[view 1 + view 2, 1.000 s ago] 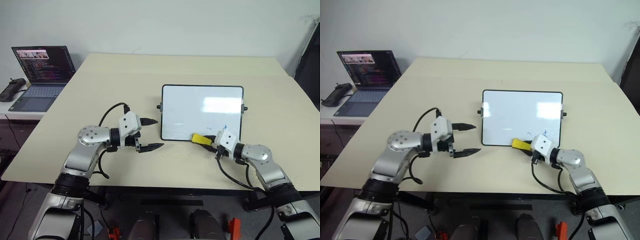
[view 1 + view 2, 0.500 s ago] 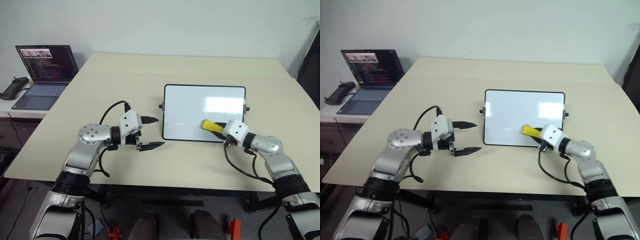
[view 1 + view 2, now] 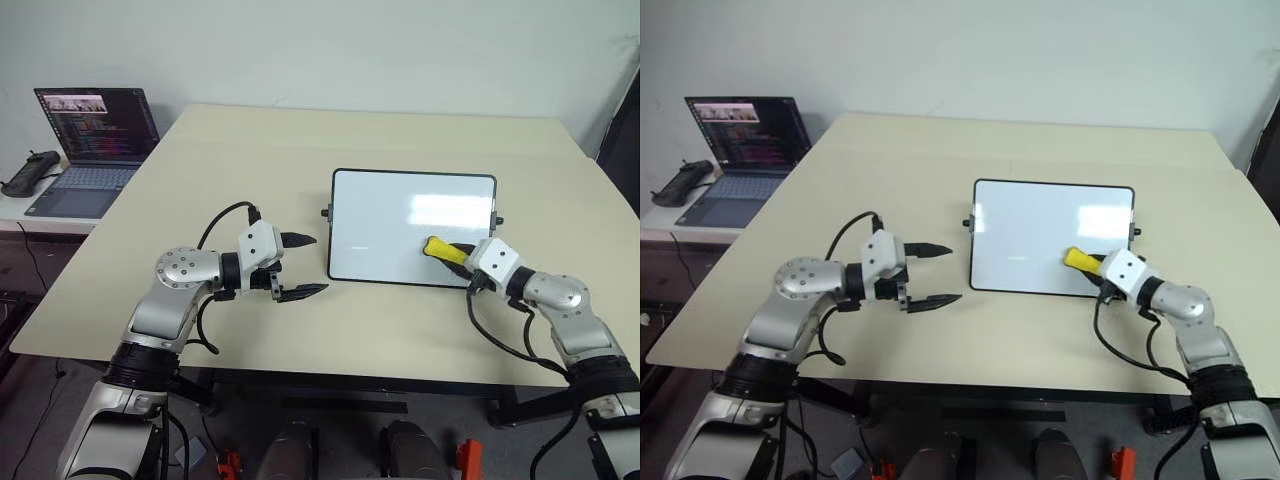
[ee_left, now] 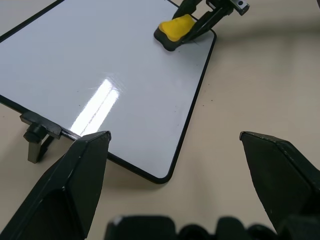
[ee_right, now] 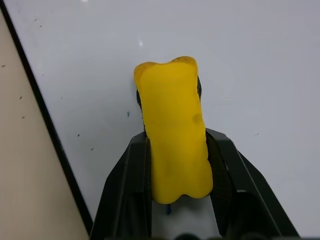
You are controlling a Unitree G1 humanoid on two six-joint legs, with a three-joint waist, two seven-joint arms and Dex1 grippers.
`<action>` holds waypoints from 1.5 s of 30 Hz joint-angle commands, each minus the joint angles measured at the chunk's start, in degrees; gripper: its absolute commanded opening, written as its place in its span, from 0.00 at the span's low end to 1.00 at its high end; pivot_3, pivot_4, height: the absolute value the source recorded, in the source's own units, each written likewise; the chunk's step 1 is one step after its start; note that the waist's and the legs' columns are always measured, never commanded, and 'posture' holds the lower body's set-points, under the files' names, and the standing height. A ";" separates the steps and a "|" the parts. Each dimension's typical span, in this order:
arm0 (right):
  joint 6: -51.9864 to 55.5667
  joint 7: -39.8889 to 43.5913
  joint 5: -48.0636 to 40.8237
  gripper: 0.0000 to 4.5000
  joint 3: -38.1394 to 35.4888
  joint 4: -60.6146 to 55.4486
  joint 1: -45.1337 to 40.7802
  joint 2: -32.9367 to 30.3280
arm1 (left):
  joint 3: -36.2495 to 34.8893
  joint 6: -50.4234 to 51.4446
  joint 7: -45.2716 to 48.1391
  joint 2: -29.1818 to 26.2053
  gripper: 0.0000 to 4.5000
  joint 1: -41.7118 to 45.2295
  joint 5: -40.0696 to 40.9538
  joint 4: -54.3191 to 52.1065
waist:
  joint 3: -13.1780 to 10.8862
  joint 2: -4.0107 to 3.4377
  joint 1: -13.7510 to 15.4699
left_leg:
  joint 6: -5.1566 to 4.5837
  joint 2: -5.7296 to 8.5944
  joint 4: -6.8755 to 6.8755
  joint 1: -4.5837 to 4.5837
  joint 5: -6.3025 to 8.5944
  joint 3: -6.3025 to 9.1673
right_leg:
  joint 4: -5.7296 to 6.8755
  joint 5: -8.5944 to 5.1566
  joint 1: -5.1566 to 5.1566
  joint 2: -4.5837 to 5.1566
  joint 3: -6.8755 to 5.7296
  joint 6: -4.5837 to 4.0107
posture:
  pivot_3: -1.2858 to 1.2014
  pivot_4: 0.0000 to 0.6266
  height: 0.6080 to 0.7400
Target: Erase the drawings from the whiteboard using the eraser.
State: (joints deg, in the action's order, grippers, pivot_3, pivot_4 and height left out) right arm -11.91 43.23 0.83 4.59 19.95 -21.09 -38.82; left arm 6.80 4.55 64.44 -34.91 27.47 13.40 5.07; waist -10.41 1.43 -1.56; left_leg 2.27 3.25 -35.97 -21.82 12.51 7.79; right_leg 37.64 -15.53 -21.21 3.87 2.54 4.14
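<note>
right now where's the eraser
In the head view, the yellow eraser sits on the whiteboard's near right corner, pinched in the right pincer.

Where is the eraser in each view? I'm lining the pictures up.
Left eye: eraser at the board's lower right.
Right eye: same spot.
Left wrist: near the board's far corner.
Right wrist: centre, clamped by the right gripper.
Shared landmark: the whiteboard and its black frame.
</note>
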 commanded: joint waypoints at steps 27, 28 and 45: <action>31.44 17.16 -23.30 0.25 -26.71 -28.64 8.73 -24.22 | -1.83 -0.05 0.78 -1.87 1.00 2.90 0.92 -0.06 | -0.39 -0.36 0.02 | 0.00 0.15 0.26 -1.27 0.29 -0.08 | -0.63 0.24 -1.01 0.19 -0.18 0.23 | 0.52 0.24 1.00; 30.63 17.72 -21.88 0.25 -26.72 -27.81 10.48 -25.30 | -1.92 0.10 0.76 -1.94 1.00 2.96 1.04 -0.11 | -0.39 -0.36 0.07 | -0.02 0.18 0.26 -1.27 0.31 -0.10 | -0.63 0.21 -1.01 0.21 -0.16 0.27 | 0.52 0.24 1.00; 26.10 17.73 -15.95 0.25 -23.73 -24.45 16.76 -24.20 | -2.27 -2.21 0.40 -4.08 1.00 1.96 -1.06 1.63 | -0.39 -0.37 -0.19 | -0.02 0.14 0.17 -1.21 0.32 -0.19 | -0.56 0.19 -0.96 0.19 -0.10 0.31 | 0.52 0.24 1.00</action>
State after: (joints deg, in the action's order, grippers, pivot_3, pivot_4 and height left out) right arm 15.45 61.00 -15.19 -18.77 -4.08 -3.19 -62.48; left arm 6.24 3.33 65.32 -38.52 28.83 12.16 7.57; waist -10.80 1.06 -1.75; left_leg 2.25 3.40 -35.80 -23.03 12.83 7.60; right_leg 37.08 -15.34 -22.17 4.05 2.44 4.45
